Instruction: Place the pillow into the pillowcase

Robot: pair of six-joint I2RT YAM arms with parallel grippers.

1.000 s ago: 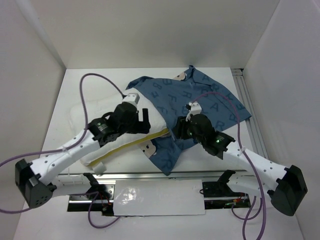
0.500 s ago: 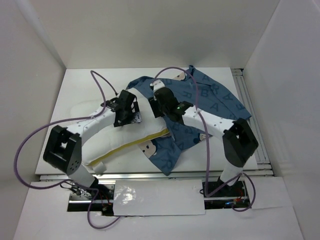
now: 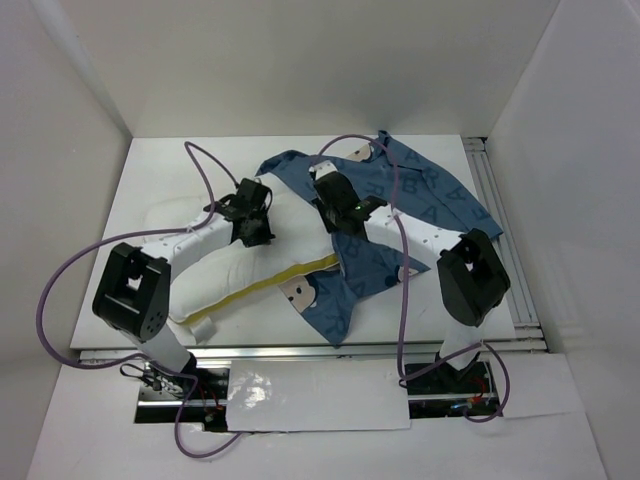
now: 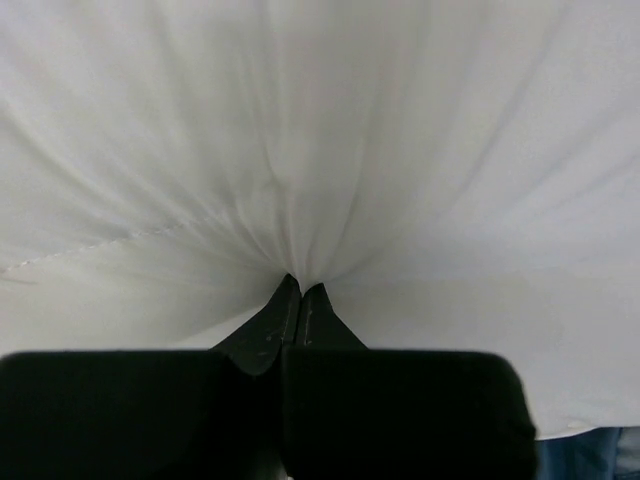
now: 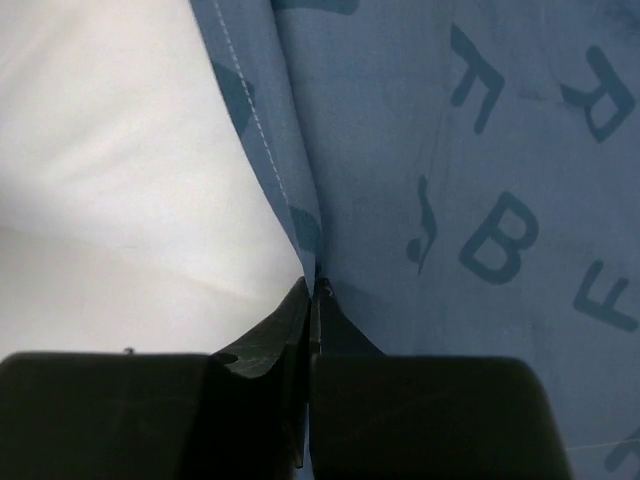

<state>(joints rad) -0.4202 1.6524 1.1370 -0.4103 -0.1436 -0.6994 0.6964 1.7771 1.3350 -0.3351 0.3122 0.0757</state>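
White pillow point(image 4: 320, 150) pinched tight by left pincer point(image 4: 301, 290) — right pincer point(image 5: 312, 285) clamped on pillowcase point(image 5: 450, 150) hem, both stretched forward, converging.

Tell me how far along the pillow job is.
Done: both grips are made. In hand: left pincer pinches the pillow, right pincer pinches the pillowcase edge beside it. Remaining: nearly everything; the top view shows most of the pillow outside the case.

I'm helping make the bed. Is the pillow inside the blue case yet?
Mostly out. The pillow lies largely bare beside the pillowcase; blue cloth covers only one end, inside or just under I cannot tell.
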